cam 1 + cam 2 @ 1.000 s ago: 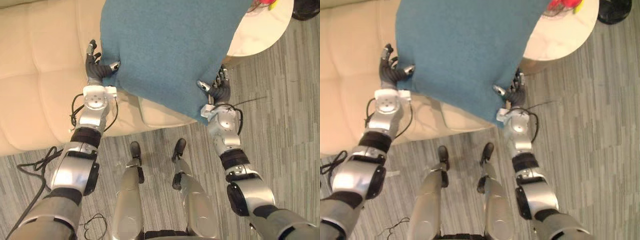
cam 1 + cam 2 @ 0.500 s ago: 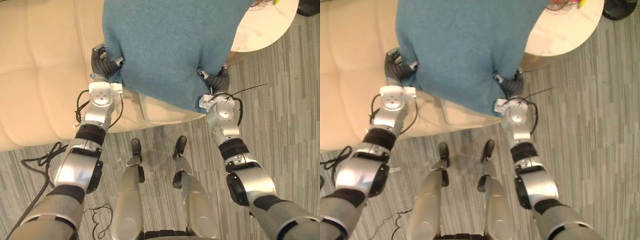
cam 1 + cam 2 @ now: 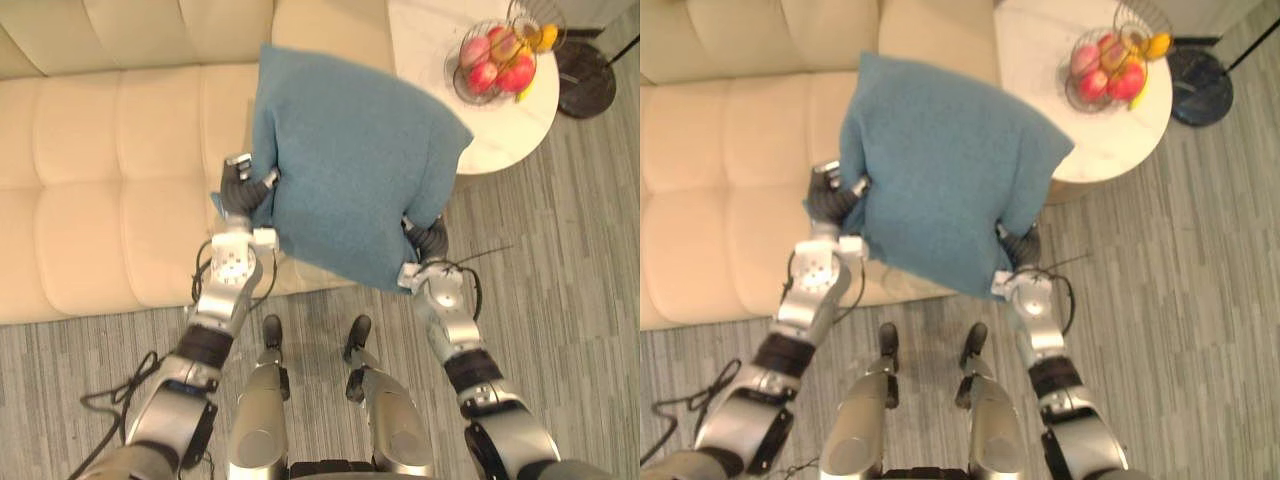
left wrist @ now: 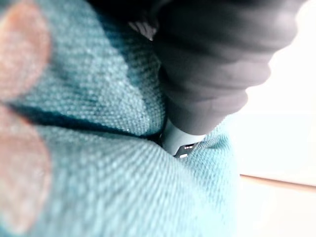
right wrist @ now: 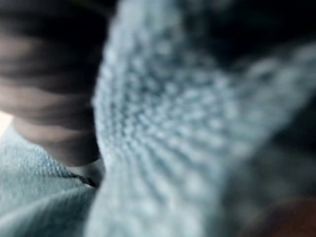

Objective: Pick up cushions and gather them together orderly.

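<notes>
Over the front edge of the cream sofa (image 3: 110, 150) we hold the teal cushion (image 3: 355, 165) in the air, the round table (image 3: 425, 40) and its fruit bowl (image 3: 495, 62) just to the right. Our left hand (image 3: 243, 192) pinches the cushion's left edge and our right hand (image 3: 428, 238) its lower right corner, fingers curled into the cloth.

The cushion (image 3: 350, 190) in my fingers (image 3: 240, 170) is matt cloth, coarsely woven. At nine o'clock the sofa (image 3: 110, 170) looks smooth, softly padded. At one o'clock, a glossy pale worktop (image 3: 420, 40) carries a wire metal bowl (image 3: 495, 85).
</notes>
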Motion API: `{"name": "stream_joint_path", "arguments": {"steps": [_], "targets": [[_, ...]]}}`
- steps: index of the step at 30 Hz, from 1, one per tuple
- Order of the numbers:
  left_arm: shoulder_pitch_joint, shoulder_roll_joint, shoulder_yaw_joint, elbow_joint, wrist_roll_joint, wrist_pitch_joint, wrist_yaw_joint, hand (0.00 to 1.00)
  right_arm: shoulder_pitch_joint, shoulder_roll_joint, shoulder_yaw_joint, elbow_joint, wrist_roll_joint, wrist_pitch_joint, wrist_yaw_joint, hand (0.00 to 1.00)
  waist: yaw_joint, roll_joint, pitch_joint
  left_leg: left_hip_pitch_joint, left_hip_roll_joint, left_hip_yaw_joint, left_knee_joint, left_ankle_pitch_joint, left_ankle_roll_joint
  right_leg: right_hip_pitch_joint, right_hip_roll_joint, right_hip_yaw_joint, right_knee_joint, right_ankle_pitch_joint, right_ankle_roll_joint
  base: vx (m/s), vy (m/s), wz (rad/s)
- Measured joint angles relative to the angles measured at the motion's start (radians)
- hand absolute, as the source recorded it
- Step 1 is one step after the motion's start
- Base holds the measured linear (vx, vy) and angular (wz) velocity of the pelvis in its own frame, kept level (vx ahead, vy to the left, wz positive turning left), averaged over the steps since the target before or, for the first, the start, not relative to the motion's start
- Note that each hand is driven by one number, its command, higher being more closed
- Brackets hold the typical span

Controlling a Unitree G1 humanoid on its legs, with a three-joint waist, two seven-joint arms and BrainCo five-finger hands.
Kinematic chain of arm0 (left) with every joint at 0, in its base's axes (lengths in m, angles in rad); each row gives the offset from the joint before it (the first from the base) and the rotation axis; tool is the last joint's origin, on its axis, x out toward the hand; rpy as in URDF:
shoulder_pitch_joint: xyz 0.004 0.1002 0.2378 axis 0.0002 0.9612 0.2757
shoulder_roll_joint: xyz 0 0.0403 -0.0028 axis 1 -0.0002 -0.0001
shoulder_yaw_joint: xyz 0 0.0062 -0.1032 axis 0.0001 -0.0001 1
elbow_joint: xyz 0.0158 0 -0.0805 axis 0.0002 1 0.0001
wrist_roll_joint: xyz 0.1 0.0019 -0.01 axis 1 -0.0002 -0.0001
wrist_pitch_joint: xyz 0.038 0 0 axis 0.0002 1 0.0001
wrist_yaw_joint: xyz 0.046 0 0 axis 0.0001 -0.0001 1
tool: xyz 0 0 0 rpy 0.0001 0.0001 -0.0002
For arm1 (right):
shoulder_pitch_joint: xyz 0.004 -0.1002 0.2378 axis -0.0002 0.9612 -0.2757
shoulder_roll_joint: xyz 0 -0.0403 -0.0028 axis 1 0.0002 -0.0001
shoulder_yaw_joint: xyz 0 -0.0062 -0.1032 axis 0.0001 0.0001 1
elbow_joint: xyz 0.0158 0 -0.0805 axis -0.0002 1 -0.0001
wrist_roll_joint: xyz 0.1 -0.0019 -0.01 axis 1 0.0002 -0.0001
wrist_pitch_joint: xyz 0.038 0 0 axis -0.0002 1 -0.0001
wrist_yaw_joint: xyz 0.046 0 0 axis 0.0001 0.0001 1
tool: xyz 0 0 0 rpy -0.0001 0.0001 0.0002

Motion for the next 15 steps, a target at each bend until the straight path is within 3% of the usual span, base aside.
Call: {"name": "stream_joint_path", "arguments": {"steps": [6,10,15], "targets": [[0.313,-0.025,-0.012,-0.194,-0.055,-0.031,0.000,1.00,0.186,-0.003,0.044,-0.173,-0.040,0.000,0.018,1.00,0.003,0.048,-0.167,0.110,-0.004,-0.021,-0.067,-0.001,-0.001,0.109,-0.001,-0.036,-0.028,-0.027,0.012,0.10,0.003,0.13],[0.461,-0.043,-0.021,-0.297,-0.072,-0.040,0.000,1.00,0.265,-0.008,0.068,-0.272,-0.069,-0.001,0.023,1.00,0.009,0.056,-0.249,0.173,-0.006,-0.040,-0.086,-0.008,-0.010,0.182,0.001,-0.053,-0.053,-0.034,0.019,0.06,0.007,0.15],[0.514,-0.043,-0.058,-0.310,-0.072,-0.057,0.000,1.00,0.292,-0.024,0.078,-0.285,-0.114,-0.017,0.022,1.00,0.017,0.061,-0.290,0.161,-0.023,-0.129,-0.049,-0.015,-0.014,0.246,0.000,-0.132,-0.062,-0.041,0.021,-0.04,-0.003,0.49]]}}
